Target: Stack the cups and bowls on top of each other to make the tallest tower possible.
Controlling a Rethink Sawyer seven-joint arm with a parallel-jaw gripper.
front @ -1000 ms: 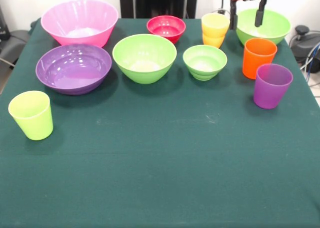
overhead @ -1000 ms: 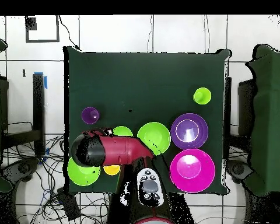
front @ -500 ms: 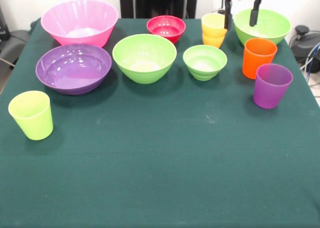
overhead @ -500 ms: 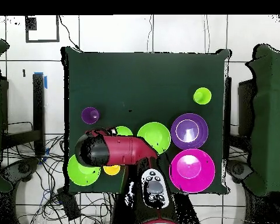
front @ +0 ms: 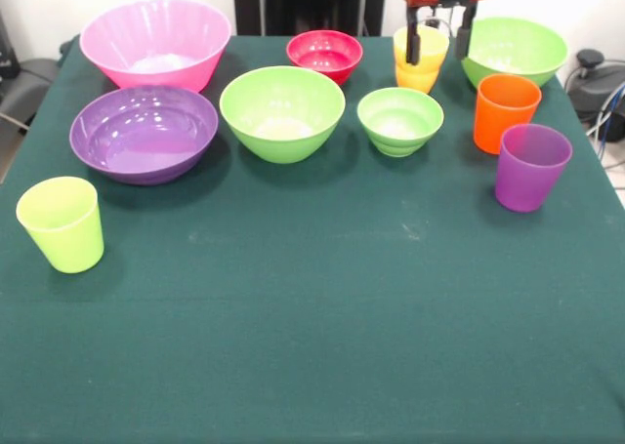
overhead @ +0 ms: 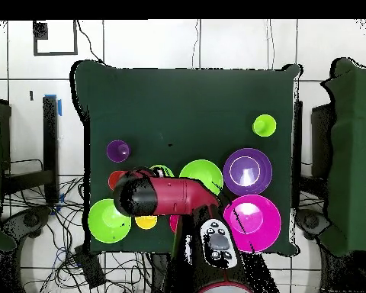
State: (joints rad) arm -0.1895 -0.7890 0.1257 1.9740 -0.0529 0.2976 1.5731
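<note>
Spread apart and gripping nothing, the gripper [front: 438, 37] hangs at the back of the table [front: 312, 327] with its two fingers [front: 413, 36] above and in front of the yellow-orange cup [front: 420, 59]. Nothing is stacked: the pink bowl [front: 156, 42], purple bowl [front: 144, 132], red bowl [front: 324, 54] and three green bowls stand apart, as do the orange cup [front: 505, 112], purple cup [front: 530, 166] and lime cup [front: 62, 222].

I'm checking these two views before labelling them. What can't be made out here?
- Front view: the arm above the gripper is cut off by the top edge.
- Front view: whether the fingers touch the yellow-orange cup is unclear.
- Overhead view: the arm hides parts of the small green bowl and the orange cup, and most of the red bowl.
</note>
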